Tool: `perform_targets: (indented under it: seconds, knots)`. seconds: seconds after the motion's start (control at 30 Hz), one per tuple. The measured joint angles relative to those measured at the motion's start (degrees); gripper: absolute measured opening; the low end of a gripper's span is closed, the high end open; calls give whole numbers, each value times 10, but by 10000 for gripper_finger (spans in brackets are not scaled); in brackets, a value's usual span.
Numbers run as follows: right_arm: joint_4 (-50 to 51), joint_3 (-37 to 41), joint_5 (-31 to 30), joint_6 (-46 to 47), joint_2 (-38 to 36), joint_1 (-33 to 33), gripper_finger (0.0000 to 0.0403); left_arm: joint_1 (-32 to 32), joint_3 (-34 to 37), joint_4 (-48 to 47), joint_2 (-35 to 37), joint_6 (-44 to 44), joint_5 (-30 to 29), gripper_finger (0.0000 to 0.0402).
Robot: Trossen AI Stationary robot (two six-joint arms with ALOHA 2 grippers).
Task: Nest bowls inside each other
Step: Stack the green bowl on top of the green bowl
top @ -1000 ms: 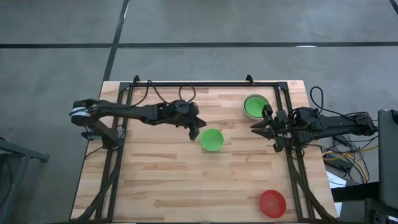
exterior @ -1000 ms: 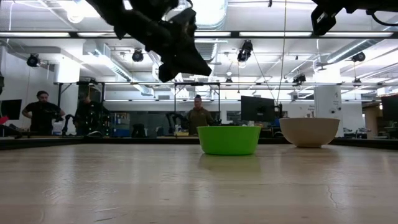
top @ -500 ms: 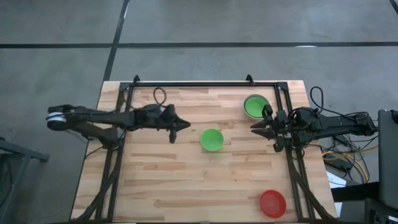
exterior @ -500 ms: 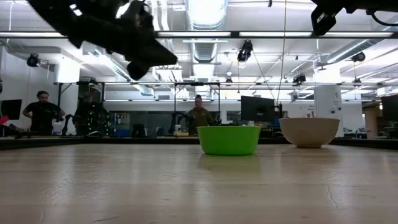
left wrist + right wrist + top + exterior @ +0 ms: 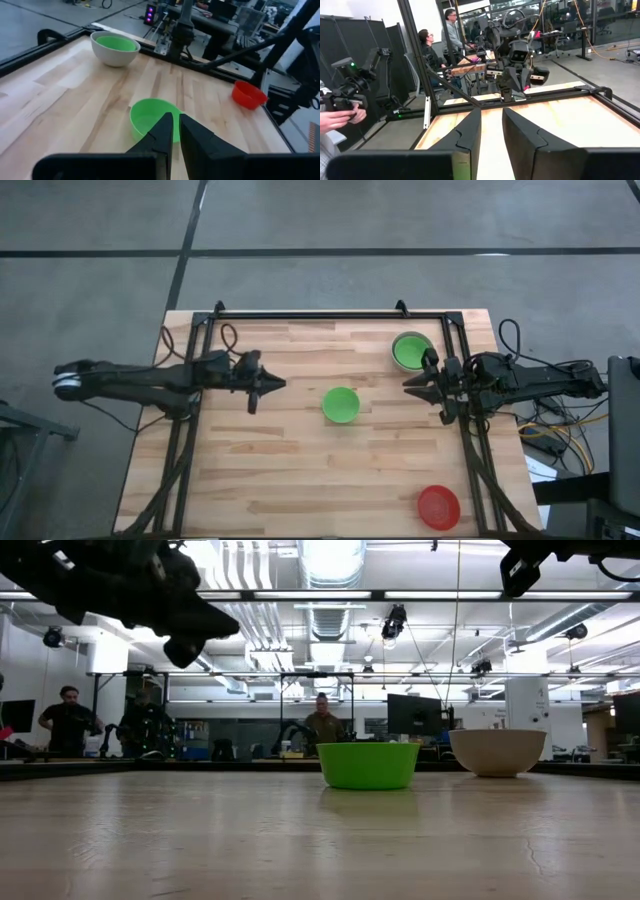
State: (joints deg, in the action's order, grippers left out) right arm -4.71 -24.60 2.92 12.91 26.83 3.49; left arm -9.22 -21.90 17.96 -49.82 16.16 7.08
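Observation:
A green bowl (image 5: 340,404) (image 5: 150,116) stands on its base near the table's middle. At the far right a pale grey-white bowl (image 5: 411,351) (image 5: 115,49) stands with a green bowl (image 5: 116,43) nested inside it. A red bowl (image 5: 438,507) (image 5: 248,95) stands at the near right corner. My left gripper (image 5: 281,384) (image 5: 175,119) hovers shut at the table's left, pointing toward the middle green bowl, apart from it. My right gripper (image 5: 410,383) (image 5: 491,112) hangs open at the right edge, beside the pale bowl, holding nothing.
A black metal frame (image 5: 300,316) runs along the table's far and side edges. Bare wood lies between my left gripper and the middle green bowl. People stand in the room beyond the table (image 5: 320,725), and a person's hands show by the frame (image 5: 340,117).
My left gripper has drawn back from beside the middle green bowl toward the table's left edge and has tipped up nearer to level. The bowl has stayed where it was.

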Motion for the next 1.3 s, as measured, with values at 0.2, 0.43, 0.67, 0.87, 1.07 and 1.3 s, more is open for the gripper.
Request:
perform_targets:
  seconds: [0.2, 0.43, 0.67, 0.87, 1.07, 1.3]
  knots:
    - [0, 0, 0, 0, 0, 0, 82, -14, 22, -12, 41, -10, 33, 35]
    - [0, 0, 0, 0, 0, 0, 71, -17, 27, -59, 69, -30, 48, 35]
    - [0, 0, 0, 0, 0, 0, 71, -17, 36, -86, 82, -44, 59, 35]
    - [0, 0, 0, 0, 0, 0, 79, -18, 61, -40, 111, -40, 59, 35]
    - [0, 0, 0, 0, 0, 0, 80, -18, 68, -30, 131, -40, 57, 35]
    - [-1, 0, 0, 0, 0, 0, 69, -18, 68, -25, 134, -59, 49, 35]
